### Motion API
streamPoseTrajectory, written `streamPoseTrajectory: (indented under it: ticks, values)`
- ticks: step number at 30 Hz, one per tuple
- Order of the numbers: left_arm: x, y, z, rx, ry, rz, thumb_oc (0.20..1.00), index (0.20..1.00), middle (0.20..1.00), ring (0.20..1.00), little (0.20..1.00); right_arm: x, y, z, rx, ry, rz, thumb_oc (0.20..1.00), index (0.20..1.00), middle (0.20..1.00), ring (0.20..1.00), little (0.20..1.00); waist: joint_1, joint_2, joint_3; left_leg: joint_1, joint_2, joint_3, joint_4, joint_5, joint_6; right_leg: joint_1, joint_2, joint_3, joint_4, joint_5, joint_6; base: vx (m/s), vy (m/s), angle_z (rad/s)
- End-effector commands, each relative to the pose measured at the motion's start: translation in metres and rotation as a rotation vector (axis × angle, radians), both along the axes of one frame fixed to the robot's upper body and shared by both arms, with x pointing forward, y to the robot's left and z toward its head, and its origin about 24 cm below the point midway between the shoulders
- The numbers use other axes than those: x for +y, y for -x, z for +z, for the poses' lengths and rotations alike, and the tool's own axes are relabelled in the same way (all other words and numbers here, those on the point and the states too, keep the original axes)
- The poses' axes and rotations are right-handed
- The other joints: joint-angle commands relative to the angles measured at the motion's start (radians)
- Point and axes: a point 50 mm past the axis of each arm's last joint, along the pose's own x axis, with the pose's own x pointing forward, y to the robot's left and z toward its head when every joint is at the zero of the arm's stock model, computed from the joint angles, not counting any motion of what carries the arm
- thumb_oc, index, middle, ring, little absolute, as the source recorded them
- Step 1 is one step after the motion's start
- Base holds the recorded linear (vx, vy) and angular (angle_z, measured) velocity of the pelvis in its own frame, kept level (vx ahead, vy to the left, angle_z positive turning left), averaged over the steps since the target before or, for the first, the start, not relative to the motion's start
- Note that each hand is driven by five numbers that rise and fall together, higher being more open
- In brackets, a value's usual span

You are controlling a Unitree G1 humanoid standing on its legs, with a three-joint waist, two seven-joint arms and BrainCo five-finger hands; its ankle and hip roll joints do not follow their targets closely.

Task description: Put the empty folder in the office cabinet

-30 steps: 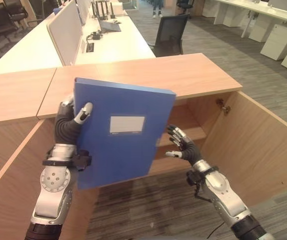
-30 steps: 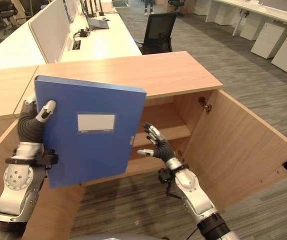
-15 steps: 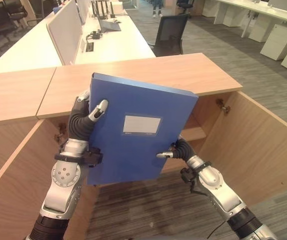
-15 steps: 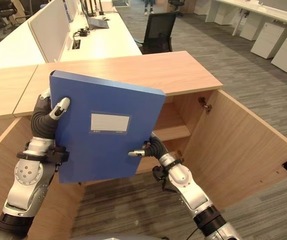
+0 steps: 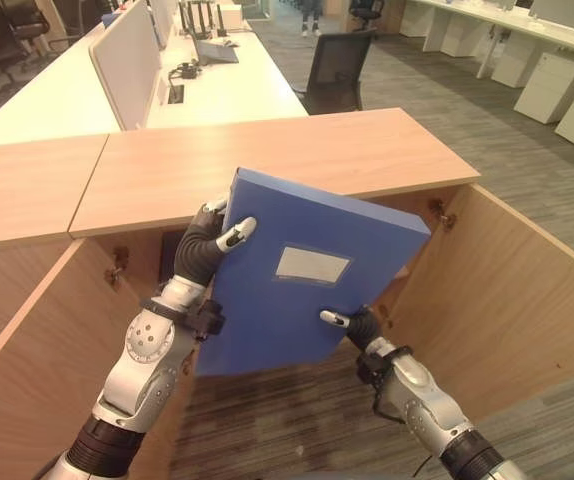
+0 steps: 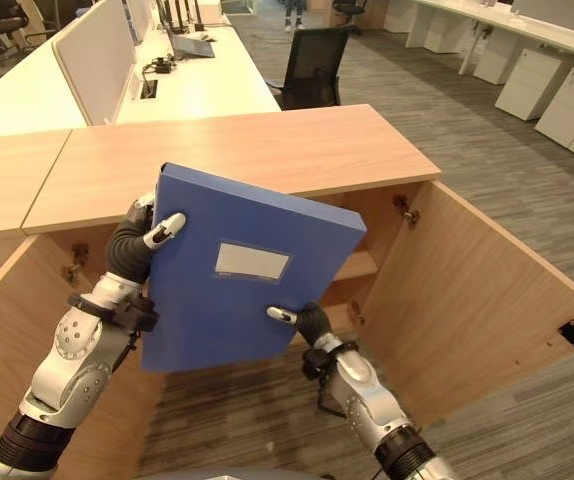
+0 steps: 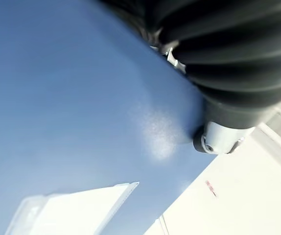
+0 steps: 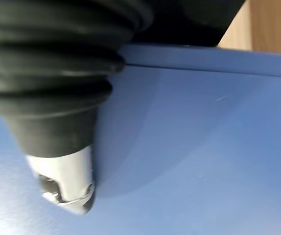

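Your left hand (image 5: 210,243) pinches the upper left edge of the flat blue plastic folder with a white label (image 5: 302,275), thumb on its front. Your right hand (image 5: 352,325) is closing on its lower right edge. The folder tilts between both hands, before the open wooden office cabinet (image 5: 507,290).

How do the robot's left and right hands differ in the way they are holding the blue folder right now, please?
The left hand grips the blue folder at its upper left edge, while the right hand is closing on it at the lower right edge. The left hand's dark cover and thumb show beside the folder; most of the right hand is hidden behind it, with only its thumb on the front. Both are at the tilted folder in front of the open cabinet.
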Motion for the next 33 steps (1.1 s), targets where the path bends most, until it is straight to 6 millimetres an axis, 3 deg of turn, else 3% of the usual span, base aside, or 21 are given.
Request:
streamPoseTrajectory:
  ticks: [1,8,9,10,12,15,16,22,24,29,33]
  values:
    - [-0.057,0.011,0.042,-0.142,0.276,-0.382,0.2,0.2,0.2,0.2,0.2,0.076,-0.001,0.034,-0.015,-0.337,0.23,0.2,0.2,0.2,0.2,0.2,-0.002,-0.03,0.001,-0.002,0.039,-0.127,0.002,-0.088,-0.026,0.045,-0.03,-0.029,0.007,-0.061,0.033,0.0,0.0,0.0]
    - [-0.065,0.009,0.027,-0.049,0.254,-0.449,0.2,0.2,0.2,0.2,0.2,0.084,0.01,0.027,0.056,-0.438,0.281,0.2,0.2,0.2,0.2,0.2,-0.003,-0.025,0.005,-0.006,0.039,-0.125,0.002,-0.085,-0.028,0.041,-0.029,-0.031,0.007,-0.06,0.033,0.0,0.0,0.0]
    - [-0.068,0.006,0.015,0.016,0.217,-0.471,0.325,0.325,0.325,0.325,0.325,0.081,0.012,0.022,0.08,-0.436,0.28,0.2,0.2,0.2,0.2,0.2,-0.005,-0.024,0.006,-0.005,0.038,-0.124,0.002,-0.085,-0.028,0.04,-0.028,-0.031,0.007,-0.06,0.034,0.0,0.0,0.0]
    - [-0.065,0.004,0.001,0.098,0.183,-0.48,1.0,1.0,1.0,1.0,1.0,0.076,0.015,0.016,0.109,-0.44,0.257,0.2,0.2,0.2,0.2,0.2,-0.008,-0.021,0.006,-0.004,0.039,-0.123,0.002,-0.085,-0.029,0.041,-0.027,-0.031,0.007,-0.059,0.034,0.0,0.0,0.0]
    - [-0.055,0.005,-0.02,0.217,0.138,-0.472,1.0,1.0,1.0,1.0,1.0,0.066,0.021,0.001,0.189,-0.463,0.193,0.2,0.2,0.2,0.2,0.2,-0.012,-0.018,0.006,-0.004,0.039,-0.122,0.002,-0.084,-0.031,0.04,-0.025,-0.03,0.007,-0.058,0.037,0.0,0.0,0.0]
    - [-0.046,0.008,-0.034,0.297,0.123,-0.45,1.0,1.0,1.0,1.0,1.0,0.057,0.027,-0.01,0.247,-0.497,0.127,0.2,0.2,0.2,0.2,0.2,-0.015,-0.016,0.006,-0.004,0.039,-0.119,0.002,-0.084,-0.033,0.039,-0.023,-0.027,0.007,-0.059,0.037,0.0,-0.008,-0.01]
    - [-0.035,0.012,-0.05,0.384,0.12,-0.413,1.0,1.0,1.0,1.0,1.0,0.044,0.032,-0.02,0.292,-0.526,0.04,0.2,0.2,0.2,0.2,0.2,-0.019,-0.012,0.009,0.0,0.04,-0.117,0.002,-0.085,-0.035,0.041,-0.02,-0.025,0.007,-0.059,0.039,0.0,-0.017,-0.06]
    - [-0.008,0.036,-0.073,0.557,0.186,-0.349,1.0,1.0,1.0,1.0,1.0,0.011,0.05,-0.053,0.445,-0.575,-0.221,0.2,0.2,0.2,0.2,0.2,-0.029,-0.007,0.009,0.001,0.045,-0.112,0.002,-0.082,-0.039,0.037,-0.013,-0.021,0.007,-0.061,0.042,0.0,-0.028,-0.06]
    - [-0.001,0.043,-0.089,0.641,0.238,-0.31,1.0,1.0,1.0,1.0,1.0,-0.001,0.056,-0.062,0.484,-0.571,-0.294,0.2,0.2,0.2,0.2,0.2,-0.034,-0.005,0.009,0.002,0.049,-0.111,0.002,-0.08,-0.042,0.037,-0.008,-0.019,0.007,-0.065,0.041,0.01,-0.036,-0.05]
    - [0.02,0.063,-0.117,0.786,0.282,-0.17,1.0,1.0,1.0,1.0,1.0,-0.024,0.065,-0.071,0.514,-0.575,-0.415,0.2,0.2,0.2,0.2,0.2,-0.04,0.002,0.007,0.004,0.059,-0.11,0.002,-0.074,-0.048,0.035,0.002,-0.016,0.007,-0.07,0.038,0.01,-0.046,-0.01]
    - [0.03,0.072,-0.131,0.854,0.284,-0.005,1.0,1.0,1.0,1.0,1.0,-0.034,0.061,-0.07,0.516,-0.539,-0.471,0.2,0.2,0.2,0.2,0.2,-0.042,0.009,0.004,-0.003,0.07,-0.114,0.002,-0.066,-0.055,0.029,0.015,-0.012,0.007,-0.078,0.03,0.0,-0.072,0.0]
